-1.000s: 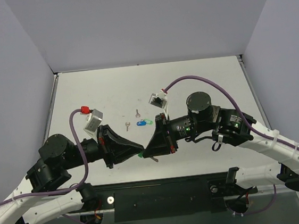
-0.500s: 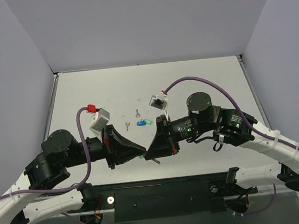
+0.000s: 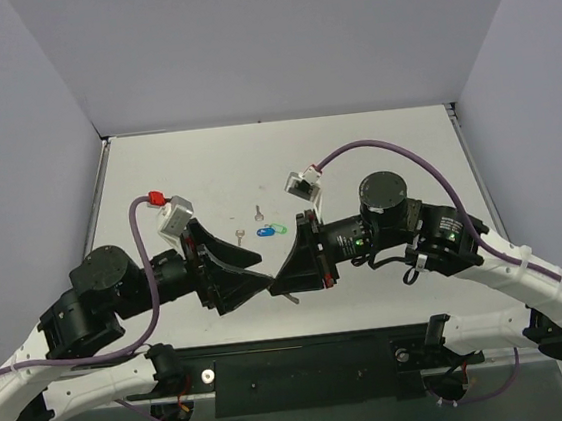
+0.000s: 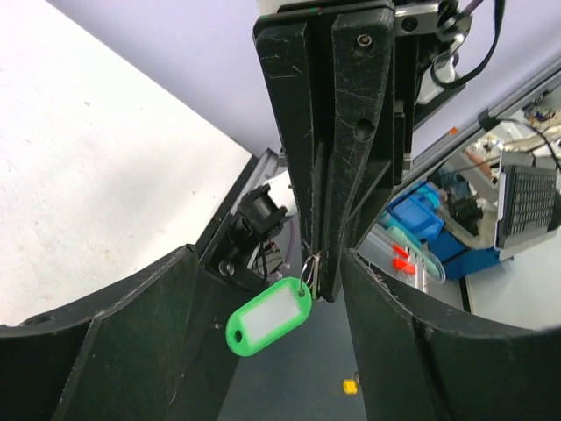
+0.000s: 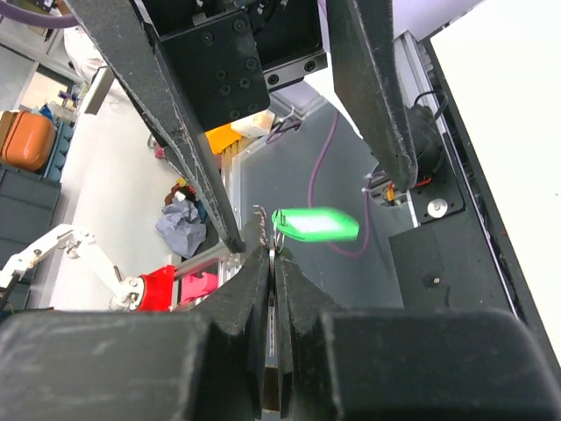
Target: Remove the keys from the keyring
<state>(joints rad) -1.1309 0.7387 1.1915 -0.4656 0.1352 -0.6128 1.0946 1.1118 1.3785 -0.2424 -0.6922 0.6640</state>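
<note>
My right gripper is shut on the thin metal keyring, held above the table's near edge. A green plastic tag hangs from the ring, and a toothed silver blade shows just beside the jaws. My left gripper is open, its fingers standing either side of the ring and tag without touching them. On the table lie two bare silver keys, a blue key tag and a green key tag.
The black base rail runs along the near edge under both grippers. White walls close the table's left, right and far sides. The loose keys lie just beyond the two wrists.
My left gripper was shut at the ring and tag and has now opened. The right gripper has kept its hold and barely moved.
</note>
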